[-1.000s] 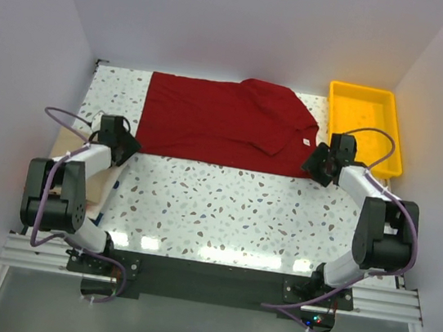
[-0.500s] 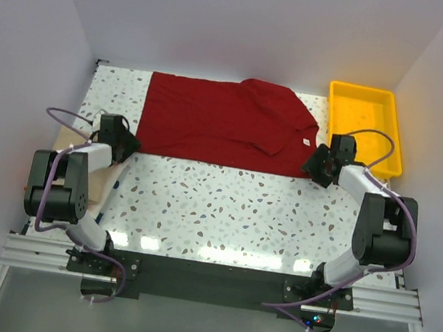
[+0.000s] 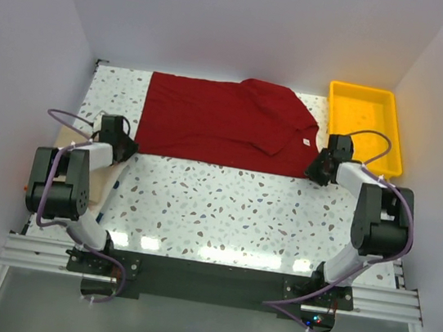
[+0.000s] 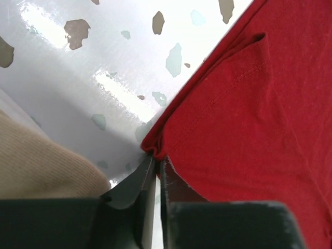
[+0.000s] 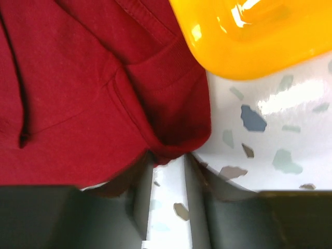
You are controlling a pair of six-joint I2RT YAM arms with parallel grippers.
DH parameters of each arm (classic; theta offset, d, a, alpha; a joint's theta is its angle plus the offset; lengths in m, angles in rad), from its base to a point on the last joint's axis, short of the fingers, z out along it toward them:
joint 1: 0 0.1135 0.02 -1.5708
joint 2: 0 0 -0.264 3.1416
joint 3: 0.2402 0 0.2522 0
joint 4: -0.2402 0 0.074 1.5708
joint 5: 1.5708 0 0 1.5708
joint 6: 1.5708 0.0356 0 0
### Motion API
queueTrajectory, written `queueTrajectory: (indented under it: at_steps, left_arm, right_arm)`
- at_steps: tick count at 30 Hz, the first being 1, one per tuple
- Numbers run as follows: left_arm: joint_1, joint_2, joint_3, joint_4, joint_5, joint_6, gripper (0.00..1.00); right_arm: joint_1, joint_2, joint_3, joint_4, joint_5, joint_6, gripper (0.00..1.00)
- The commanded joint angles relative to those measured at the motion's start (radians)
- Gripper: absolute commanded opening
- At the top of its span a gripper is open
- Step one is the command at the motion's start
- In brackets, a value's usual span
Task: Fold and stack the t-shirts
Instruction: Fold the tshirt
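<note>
The dark red t-shirt [image 3: 227, 124] lies spread across the far half of the table, folded in half, with its white neck label [image 3: 304, 142] at the right. My left gripper [image 3: 128, 150] is at the shirt's near-left corner. In the left wrist view the gripper [image 4: 157, 158] is shut on that corner of the red shirt [image 4: 249, 114]. My right gripper [image 3: 317, 168] is at the near-right corner. In the right wrist view the gripper [image 5: 168, 158] is open, with the red shirt's [image 5: 78, 104] corner at its fingertips. A folded tan shirt [image 3: 63, 145] lies at the table's left edge and also shows in the left wrist view [image 4: 36, 161].
The yellow plastic tray [image 3: 367, 124] stands at the far right, just beyond my right gripper, and it also shows close by in the right wrist view [image 5: 249, 36]. The speckled white table [image 3: 224, 208] runs between the shirt and the arm bases.
My right gripper has crept a little farther in toward the shirt's near-right corner. The left gripper and the shirt have stayed about where they were.
</note>
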Motion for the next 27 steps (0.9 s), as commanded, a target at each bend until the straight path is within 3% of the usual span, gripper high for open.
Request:
queueTrajectory:
  at_steps: [1, 2, 5, 18, 27]
  left_arm:
    - [-0.002, 0.004, 0.034, 0.006, -0.006, -0.004, 0.08]
    - [-0.005, -0.005, 0.036, 0.002, -0.002, -0.004, 0.05]
    - [-0.007, -0.031, 0.046, -0.026, -0.003, -0.002, 0.0]
    - [-0.042, -0.223, 0.04, -0.184, 0.001, -0.002, 0.0]
    - [-0.048, -0.421, -0.159, -0.228, -0.012, 0.005, 0.0]
  right_arm:
    - [-0.002, 0.023, 0.056, 0.028, 0.049, 0.008, 0.19]
    - [-0.002, 0.025, 0.064, 0.019, 0.052, 0.006, 0.11]
    - [-0.002, 0.01, 0.084, -0.02, 0.06, 0.0, 0.0]
    - [-0.065, -0.285, -0.005, -0.219, 0.043, 0.003, 0.0]
    - [-0.075, -0.513, -0.176, -0.322, 0.07, 0.017, 0.0]
